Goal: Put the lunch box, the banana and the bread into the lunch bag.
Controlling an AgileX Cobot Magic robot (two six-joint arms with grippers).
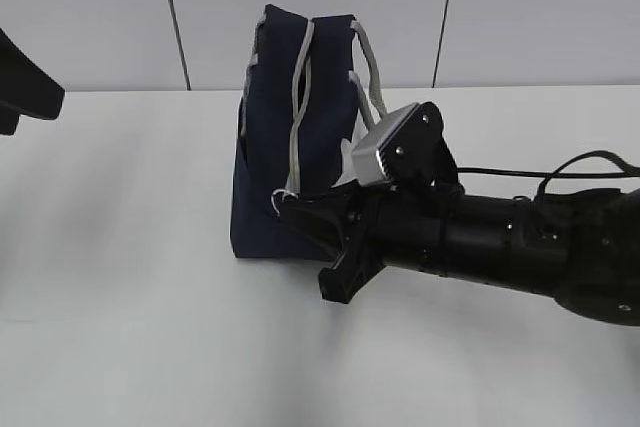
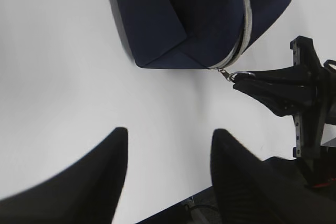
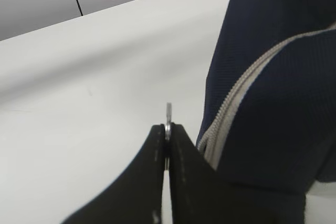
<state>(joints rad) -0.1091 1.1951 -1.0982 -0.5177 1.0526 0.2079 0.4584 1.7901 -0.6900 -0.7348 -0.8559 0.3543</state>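
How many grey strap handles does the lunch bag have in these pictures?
2. One strap handle runs down the lunch bag's left edge; the other strap handle arches at its top right. More may be hidden behind.

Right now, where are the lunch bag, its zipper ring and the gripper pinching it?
lunch bag (image 1: 270, 167): exterior view, navy side.
zipper ring (image 3: 168, 113): right wrist view, top edge.
right gripper (image 2: 237, 81): left wrist view, fingertips.

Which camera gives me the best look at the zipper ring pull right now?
Right wrist view: the ring pull sits pinched edge-on between the right gripper fingertips. Left wrist view shows it small at the lunch bag corner; in the exterior view it is visible as a pale loop.
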